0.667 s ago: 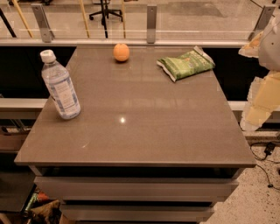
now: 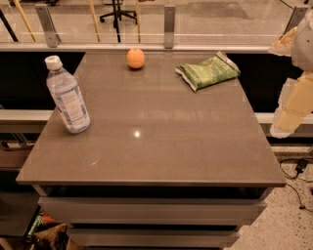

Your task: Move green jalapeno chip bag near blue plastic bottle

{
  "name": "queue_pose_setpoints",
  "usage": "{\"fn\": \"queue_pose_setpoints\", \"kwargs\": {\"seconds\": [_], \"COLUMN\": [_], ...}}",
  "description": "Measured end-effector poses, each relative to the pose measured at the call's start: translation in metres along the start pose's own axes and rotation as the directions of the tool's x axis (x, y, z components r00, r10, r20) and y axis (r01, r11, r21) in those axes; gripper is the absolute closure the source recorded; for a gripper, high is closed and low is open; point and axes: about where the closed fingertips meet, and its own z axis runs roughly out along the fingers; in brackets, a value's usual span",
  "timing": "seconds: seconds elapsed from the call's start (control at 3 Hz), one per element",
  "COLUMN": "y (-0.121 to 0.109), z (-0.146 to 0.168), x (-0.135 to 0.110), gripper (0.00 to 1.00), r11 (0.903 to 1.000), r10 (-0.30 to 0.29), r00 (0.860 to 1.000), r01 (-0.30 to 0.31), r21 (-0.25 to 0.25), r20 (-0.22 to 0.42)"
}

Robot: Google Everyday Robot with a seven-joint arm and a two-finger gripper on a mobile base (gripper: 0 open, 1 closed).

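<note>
Green jalapeno chip bag (image 2: pixel 208 72) flat at counter (image 2: pixel 146 161) back right; blue plastic bottle (image 2: pixel 68 97) upright at left, well apart. Tool (image 2: pixel 292 110) hangs off right edge (grip state: open).

A round orange fruit (image 2: pixel 135 58) sits near the far edge of the grey-brown worktop (image 2: pixel 146 156) — a small glare spot shows mid-surface. Pale drawer fronts (image 2: pixel 146 209) stack beneath it. Behind runs a glass barrier with metal posts (image 2: pixel 169 22), a chair base (image 2: pixel 117 13) beyond. Black cables (image 2: pixel 299 167) lie on the speckled floor at right. The gripper (image 2: pixel 286 122) hangs beside the worktop's right edge — off the surface.
</note>
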Motion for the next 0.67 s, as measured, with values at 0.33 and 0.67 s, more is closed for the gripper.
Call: {"fn": "queue_pose_setpoints", "kwargs": {"seconds": [0.33,0.67], "y": [-0.021,-0.044], "z": [0.003,0.012], "x": [-0.002,-0.007], "gripper": [0.0,0.0], "r11": [0.9996,0.9986], "r10": [-0.022,-0.038], "r00": [1.0,0.999], "r01": [0.023,0.039], "r21": [0.018,0.036], "r20": [-0.007,-0.037]}}
